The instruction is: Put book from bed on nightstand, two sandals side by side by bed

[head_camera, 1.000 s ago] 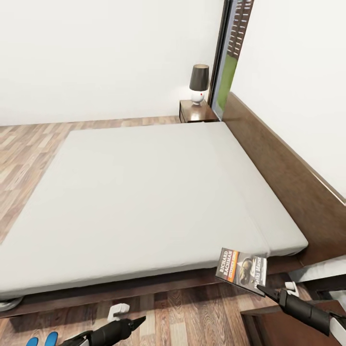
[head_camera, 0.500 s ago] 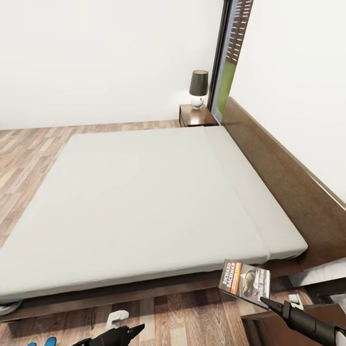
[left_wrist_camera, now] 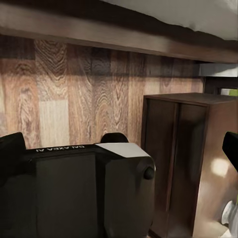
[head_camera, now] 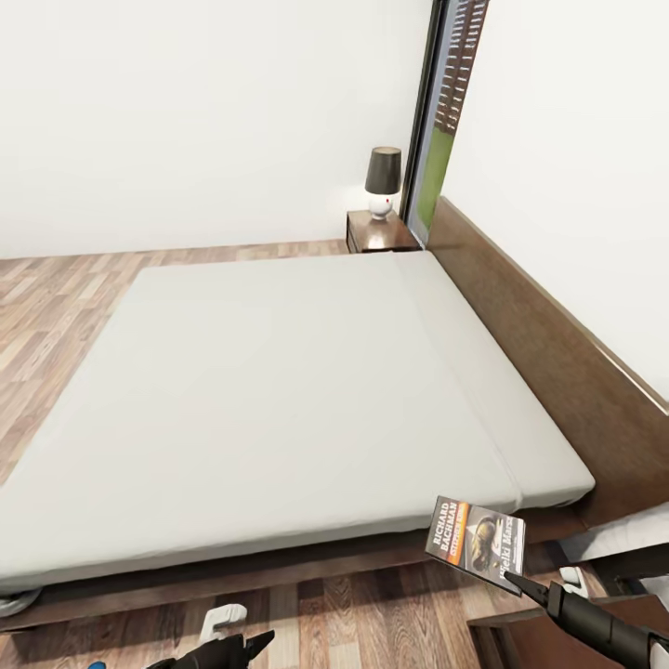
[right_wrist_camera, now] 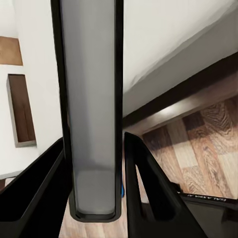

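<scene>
The book [head_camera: 476, 548], a dark paperback with white lettering and an orange band, hangs in the air just off the near corner of the bed [head_camera: 279, 390]. My right gripper [head_camera: 513, 583] is shut on its lower edge. In the right wrist view the book [right_wrist_camera: 91, 99] stands edge-on between the two fingers [right_wrist_camera: 47, 193]. My left gripper [head_camera: 260, 643] is low over the floor in front of the bed frame, open and empty. One nightstand [head_camera: 376, 230] stands at the far side of the headboard, the other nightstand [left_wrist_camera: 191, 158] close below my right arm. A blue sliver of the sandals [head_camera: 95, 665] shows on the floor.
A black-shaded lamp [head_camera: 383, 177] stands on the far nightstand beside the tall window [head_camera: 441, 121]. The dark headboard [head_camera: 548, 344] runs along the right wall. Wood-plank floor [head_camera: 56, 297] lies open left of the bed. A white fitting [head_camera: 223, 617] sits on my left arm near the gripper.
The head view has shifted, so everything sits lower in the picture and the sandals have slid almost out at the bottom. The book stays in my right gripper.
</scene>
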Motion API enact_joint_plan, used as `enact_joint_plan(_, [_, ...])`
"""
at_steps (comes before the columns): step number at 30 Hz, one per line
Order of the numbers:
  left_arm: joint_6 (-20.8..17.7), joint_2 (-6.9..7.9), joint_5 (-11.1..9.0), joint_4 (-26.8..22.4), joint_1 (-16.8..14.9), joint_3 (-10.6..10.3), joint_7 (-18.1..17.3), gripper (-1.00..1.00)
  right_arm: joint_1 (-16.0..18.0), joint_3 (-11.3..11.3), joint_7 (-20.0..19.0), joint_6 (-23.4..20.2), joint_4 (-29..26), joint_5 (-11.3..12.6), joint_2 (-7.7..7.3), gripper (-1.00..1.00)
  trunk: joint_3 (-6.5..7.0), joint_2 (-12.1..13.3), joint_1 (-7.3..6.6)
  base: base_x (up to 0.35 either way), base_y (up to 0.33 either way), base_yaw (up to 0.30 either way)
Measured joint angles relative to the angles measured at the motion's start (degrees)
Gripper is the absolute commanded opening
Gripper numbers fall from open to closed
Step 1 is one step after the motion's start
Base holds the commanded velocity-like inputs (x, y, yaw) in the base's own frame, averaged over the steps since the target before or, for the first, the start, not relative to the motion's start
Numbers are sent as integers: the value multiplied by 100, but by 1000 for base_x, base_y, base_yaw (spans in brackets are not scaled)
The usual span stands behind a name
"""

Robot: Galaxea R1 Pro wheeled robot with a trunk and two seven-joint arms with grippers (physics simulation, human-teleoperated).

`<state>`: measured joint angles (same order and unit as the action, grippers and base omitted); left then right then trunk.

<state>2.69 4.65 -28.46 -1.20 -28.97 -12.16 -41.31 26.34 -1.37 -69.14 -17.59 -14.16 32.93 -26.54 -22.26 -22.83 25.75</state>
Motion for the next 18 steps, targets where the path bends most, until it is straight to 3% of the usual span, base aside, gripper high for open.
enact_joint_plan(18, [113,9,-16,0,33,1,30,100,0,0,12,219,9,-17,9,-100,167,0,0,0,0,0])
